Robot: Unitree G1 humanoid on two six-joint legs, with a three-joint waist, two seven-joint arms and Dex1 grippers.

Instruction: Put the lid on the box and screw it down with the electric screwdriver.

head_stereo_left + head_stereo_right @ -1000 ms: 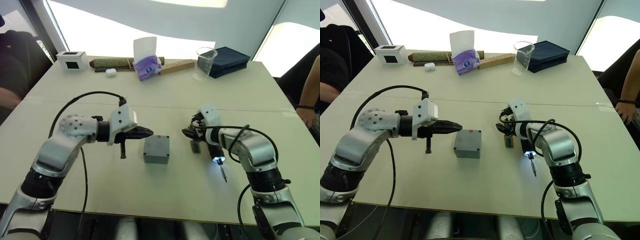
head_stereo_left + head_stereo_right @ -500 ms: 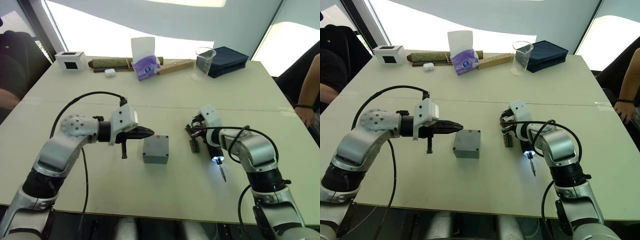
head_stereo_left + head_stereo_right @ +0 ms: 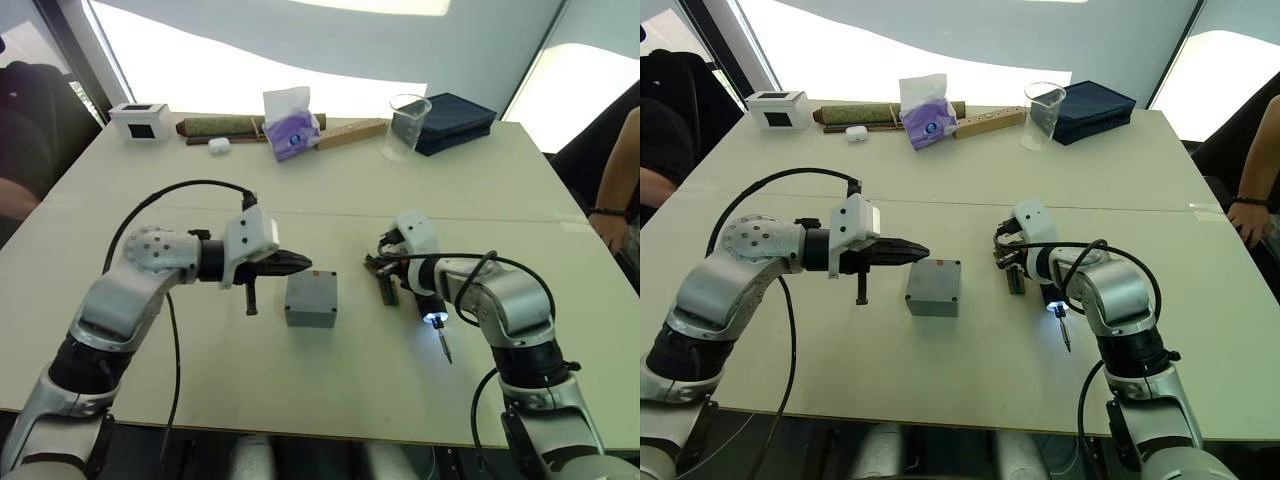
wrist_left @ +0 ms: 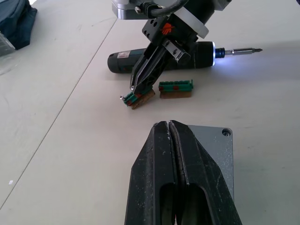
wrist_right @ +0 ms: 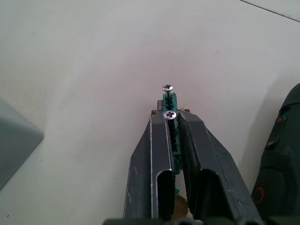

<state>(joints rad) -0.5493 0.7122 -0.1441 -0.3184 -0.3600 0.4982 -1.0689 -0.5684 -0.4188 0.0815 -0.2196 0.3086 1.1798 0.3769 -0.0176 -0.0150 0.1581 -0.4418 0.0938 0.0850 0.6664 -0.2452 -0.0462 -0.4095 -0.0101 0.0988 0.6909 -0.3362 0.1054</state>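
Head views: the box [image 3: 312, 298] sits mid table w/ the lid [image 3: 935, 281] already on top. Left gripper [image 3: 303, 267] hangs just above its far-left edge, fingers pressed together, holding nothing. The electric screwdriver [image 3: 432, 309] lies to the right, light on.

Left wrist view: lid looks thin, stiff, smooth.

Right wrist view: right gripper [image 5: 172, 123] pinches a small green screw holder [image 5: 169, 104] w/ two screws. Screws are tiny, easy to drop. Screwdriver is hard and round; I'd grab it mid body.

A pale counter [image 3: 330, 390] carried the box [image 3: 311, 299] near its middle, the screwdriver [image 3: 432, 310] and green boards [image 4: 175, 87] beside it; a beaker [image 3: 406, 126], pouch [image 3: 455, 121] and tissues [image 3: 291, 124] lined the far edge.
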